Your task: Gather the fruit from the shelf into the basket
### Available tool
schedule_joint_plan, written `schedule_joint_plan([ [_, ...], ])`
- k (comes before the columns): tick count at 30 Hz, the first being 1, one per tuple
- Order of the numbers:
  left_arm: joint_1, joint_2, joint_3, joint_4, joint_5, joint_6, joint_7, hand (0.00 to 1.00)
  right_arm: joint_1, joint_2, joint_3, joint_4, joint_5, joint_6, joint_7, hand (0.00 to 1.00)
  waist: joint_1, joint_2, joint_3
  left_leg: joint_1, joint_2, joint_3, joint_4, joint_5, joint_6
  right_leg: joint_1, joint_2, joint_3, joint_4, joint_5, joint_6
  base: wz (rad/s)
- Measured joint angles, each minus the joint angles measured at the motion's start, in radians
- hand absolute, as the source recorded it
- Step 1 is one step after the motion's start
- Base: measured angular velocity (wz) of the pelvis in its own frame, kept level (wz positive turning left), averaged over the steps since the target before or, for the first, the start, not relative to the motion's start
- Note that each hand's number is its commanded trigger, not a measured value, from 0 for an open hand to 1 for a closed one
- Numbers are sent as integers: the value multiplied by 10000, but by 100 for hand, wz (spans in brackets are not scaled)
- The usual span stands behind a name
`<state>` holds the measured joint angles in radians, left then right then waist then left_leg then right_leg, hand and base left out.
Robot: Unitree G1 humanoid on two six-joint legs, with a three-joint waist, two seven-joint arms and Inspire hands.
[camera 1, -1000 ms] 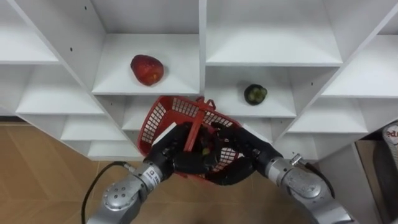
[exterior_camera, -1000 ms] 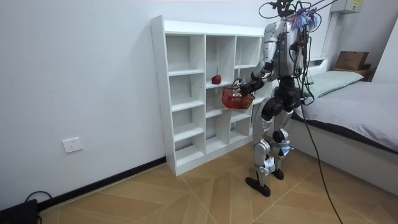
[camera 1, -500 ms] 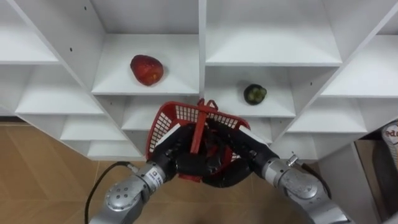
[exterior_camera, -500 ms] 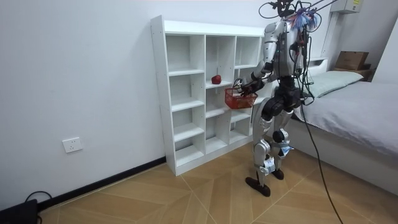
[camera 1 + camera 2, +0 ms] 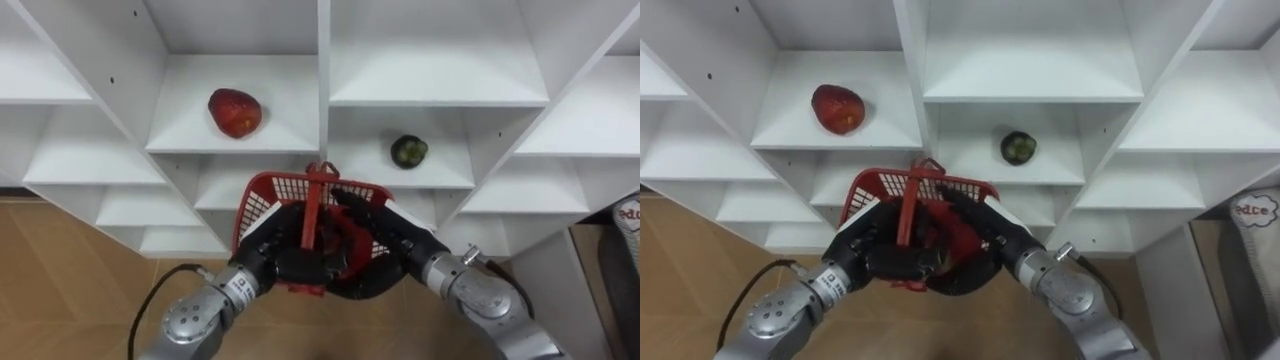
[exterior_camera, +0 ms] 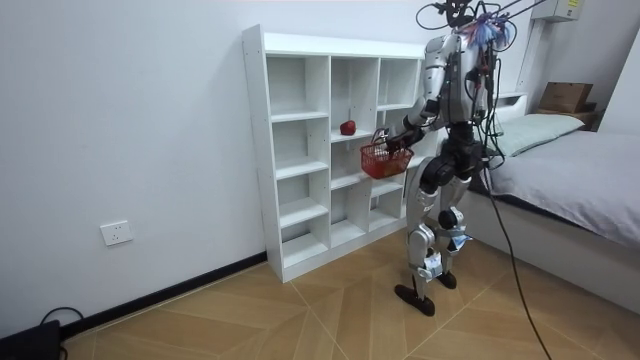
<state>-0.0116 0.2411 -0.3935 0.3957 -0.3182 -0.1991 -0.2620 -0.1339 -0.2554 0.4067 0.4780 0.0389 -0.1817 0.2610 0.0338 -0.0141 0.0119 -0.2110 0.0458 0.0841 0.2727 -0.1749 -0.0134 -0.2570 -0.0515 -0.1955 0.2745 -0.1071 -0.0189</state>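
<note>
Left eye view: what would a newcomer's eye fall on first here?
The red basket, low in the middle, is gripped by the left robot hand, with the right robot hand against its right side. Above it, on the white closet shelves, lie a red fruit in the left compartment and a dark green fruit in the right one.

The white closet (image 5: 430, 75) holds a red fruit (image 5: 235, 111) at left and a dark green fruit (image 5: 409, 151) at right; the basket (image 5: 260, 195) is red mesh.

Left hand (image 5: 283, 247), right hand (image 5: 388, 243): black.
</note>
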Motion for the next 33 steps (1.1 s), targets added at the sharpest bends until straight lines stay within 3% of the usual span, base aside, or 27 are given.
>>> schedule_joint_plan([
  [2,145,31,103,194,197,-14,177,100,51,-27,3,-171,3,0,-24,0,35,-85,-39,211,-2,61,-60,2,1,160,0,45,-4,-10,11,-6],
  [8,676,102,479,436,760,-14,575,100,449,-152,-53,-1064,-26,2,-60,0,-8,-168,-30,825,-9,108,-349,7,9,759,16,73,-170,-42,55,0],
  [17,1257,128,792,524,762,-8,663,100,862,-182,-153,-1893,-91,21,-78,0,-19,-288,-23,846,-7,70,-325,9,9,823,26,40,-223,-33,67,0],
  [27,1305,15,1253,778,970,-8,1277,100,1530,-266,-584,-3096,-93,6,-62,0,36,-339,-14,1159,-9,67,-570,8,9,1116,71,41,-469,-33,90,0],
  [33,1252,-4,1420,1023,963,-26,1460,100,1442,-247,-754,-3437,-74,-11,-69,0,121,-354,-8,1173,-11,42,-595,8,9,1132,70,39,-490,-33,93,1],
])
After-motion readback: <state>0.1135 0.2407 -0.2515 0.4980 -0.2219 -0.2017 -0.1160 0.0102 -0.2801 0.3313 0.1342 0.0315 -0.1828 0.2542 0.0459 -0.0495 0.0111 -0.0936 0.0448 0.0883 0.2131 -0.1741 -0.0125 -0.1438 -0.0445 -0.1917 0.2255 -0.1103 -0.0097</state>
